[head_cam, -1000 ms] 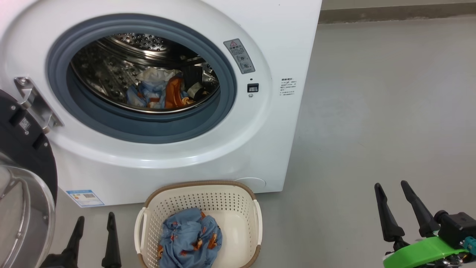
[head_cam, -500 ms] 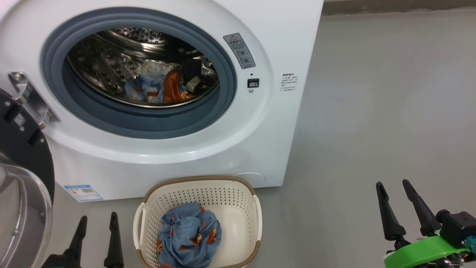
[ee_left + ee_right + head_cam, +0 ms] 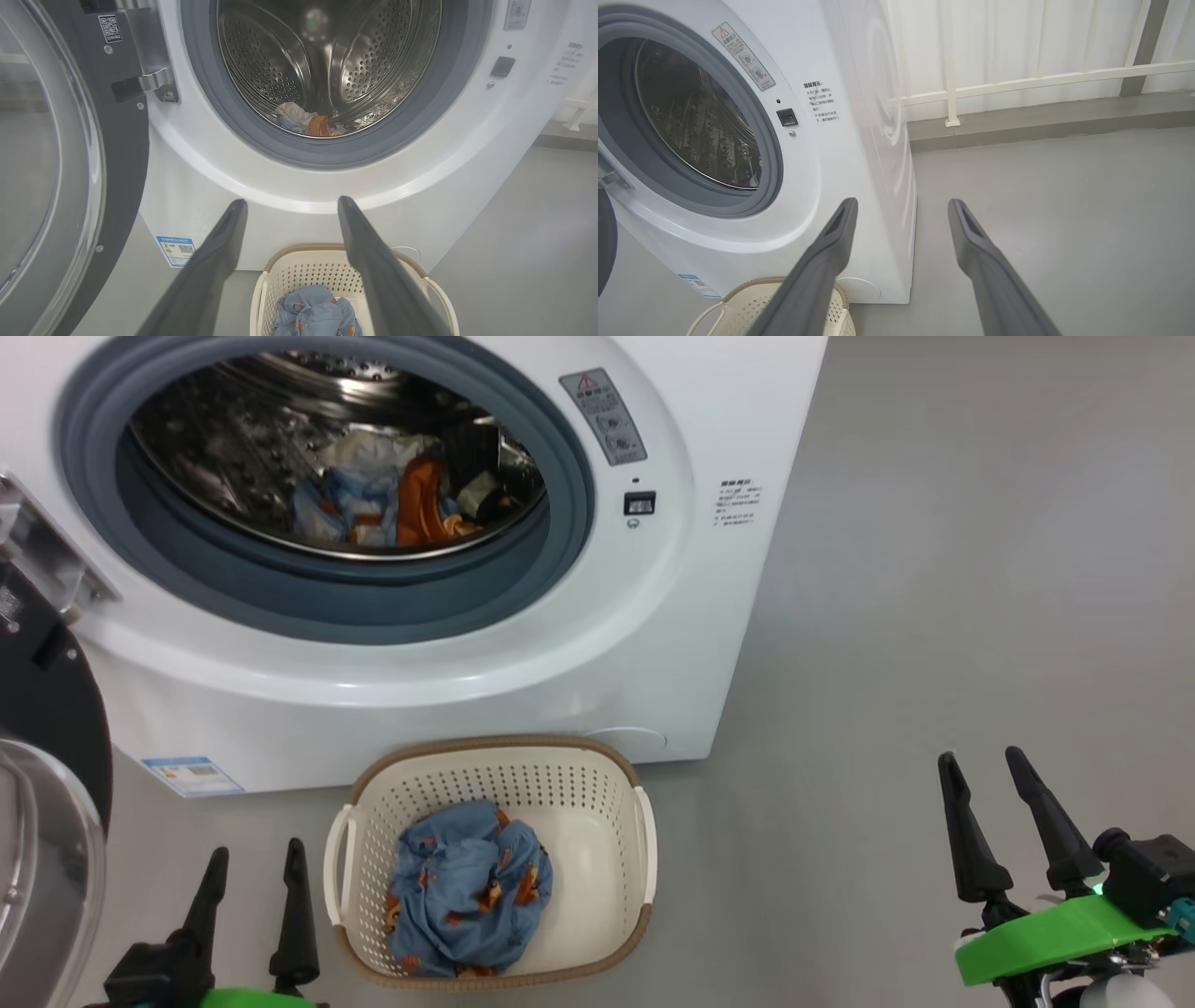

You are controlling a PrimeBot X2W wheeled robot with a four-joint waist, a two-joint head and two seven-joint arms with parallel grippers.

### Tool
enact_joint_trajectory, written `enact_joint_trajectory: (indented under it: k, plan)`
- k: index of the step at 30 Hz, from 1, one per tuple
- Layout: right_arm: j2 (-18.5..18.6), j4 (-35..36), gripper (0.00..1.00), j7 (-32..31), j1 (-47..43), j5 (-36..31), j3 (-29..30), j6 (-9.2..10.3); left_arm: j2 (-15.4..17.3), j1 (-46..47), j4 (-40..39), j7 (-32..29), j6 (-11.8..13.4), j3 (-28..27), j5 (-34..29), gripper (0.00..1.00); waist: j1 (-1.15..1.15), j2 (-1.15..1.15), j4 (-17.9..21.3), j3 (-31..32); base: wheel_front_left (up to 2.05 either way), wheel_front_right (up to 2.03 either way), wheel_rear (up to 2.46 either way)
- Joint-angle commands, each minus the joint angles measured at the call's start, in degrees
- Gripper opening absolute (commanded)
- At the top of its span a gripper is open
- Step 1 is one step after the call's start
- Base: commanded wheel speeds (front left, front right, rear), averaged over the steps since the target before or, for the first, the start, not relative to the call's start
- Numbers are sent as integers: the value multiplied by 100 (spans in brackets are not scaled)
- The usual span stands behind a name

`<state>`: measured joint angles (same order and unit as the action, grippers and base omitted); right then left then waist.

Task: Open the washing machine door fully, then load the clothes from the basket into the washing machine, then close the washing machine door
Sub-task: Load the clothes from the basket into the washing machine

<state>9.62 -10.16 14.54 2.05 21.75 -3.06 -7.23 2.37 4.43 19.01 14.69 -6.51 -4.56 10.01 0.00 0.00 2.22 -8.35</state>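
Observation:
The white washing machine [image 3: 448, 700] stands with its door [image 3: 47, 728] swung wide open at the left. A cream and orange garment [image 3: 411, 495] lies in the steel drum. The cream basket [image 3: 646, 859] sits on the floor before the machine, and a crumpled light blue garment [image 3: 467, 891] lies inside it. My left gripper [image 3: 258, 847] is open and empty, just left of the basket. My right gripper [image 3: 979, 753] is open and empty, well to the basket's right. In the left wrist view the left gripper [image 3: 289, 205] points above the basket [image 3: 299, 273] at the machine's front.
Grey floor [image 3: 934, 569] stretches to the right of the machine. In the right wrist view a white railing [image 3: 1017, 81] and a low kerb [image 3: 1041, 123] run behind the machine. The open door's glass bowl [image 3: 37, 877] bulges out at the far left.
The whole head picture has shifted: the machine sits higher in it and the basket shows in full, so the camera has moved. Both grippers stay open; clothes and basket lie as before.

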Motion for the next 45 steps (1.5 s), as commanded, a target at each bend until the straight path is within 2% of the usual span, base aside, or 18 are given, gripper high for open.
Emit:
enact_joint_trajectory:
  k: [1,19,37,45]
  plan:
    - [74,143,100,46,181,-12,-55,-25,51,207,-42,30,35,-157,-8,100,0,0,5,-189,0,0,0]
    - [-167,282,100,46,819,-63,65,-25,71,1293,1628,30,-81,185,-198,100,0,0,82,-1396,0,0,0]
    - [-393,371,100,46,1388,-73,-117,-25,266,3094,4015,30,-97,1287,-471,100,0,0,376,-2444,0,0,0]
    - [-505,470,100,46,1723,-74,-229,-25,538,4140,5084,-254,-97,1555,-521,100,0,0,554,-3028,0,0,0]
